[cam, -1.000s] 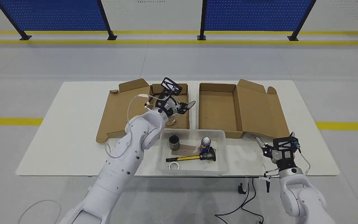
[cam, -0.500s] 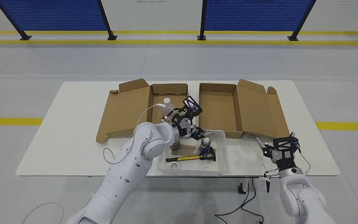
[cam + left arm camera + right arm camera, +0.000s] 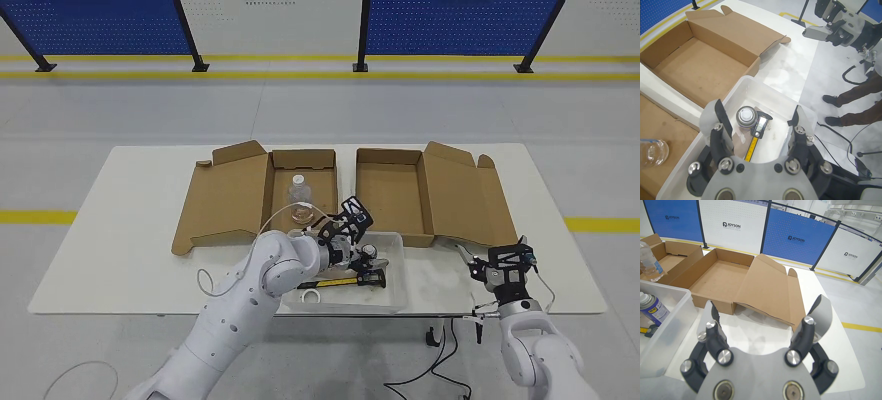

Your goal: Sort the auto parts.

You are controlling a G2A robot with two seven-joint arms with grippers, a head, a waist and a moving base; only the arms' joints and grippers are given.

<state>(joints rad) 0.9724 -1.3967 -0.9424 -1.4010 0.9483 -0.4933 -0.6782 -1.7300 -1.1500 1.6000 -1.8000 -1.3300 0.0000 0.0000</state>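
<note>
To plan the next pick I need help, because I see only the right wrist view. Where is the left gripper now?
Observer: The left gripper hangs open over the clear tray, just above the spray can.
Operator: Beside the can I see only a dark and yellow end. What is it?
Observer: It is a digital caliper with a yellow scale. It lies flat on the tray floor, close beside the can.
Operator: Is there something more in the tray?
Observer: Yes. In the top view a small white ring, perhaps a tape roll, lies near the tray's front edge, on the side away from your gripper.
</note>
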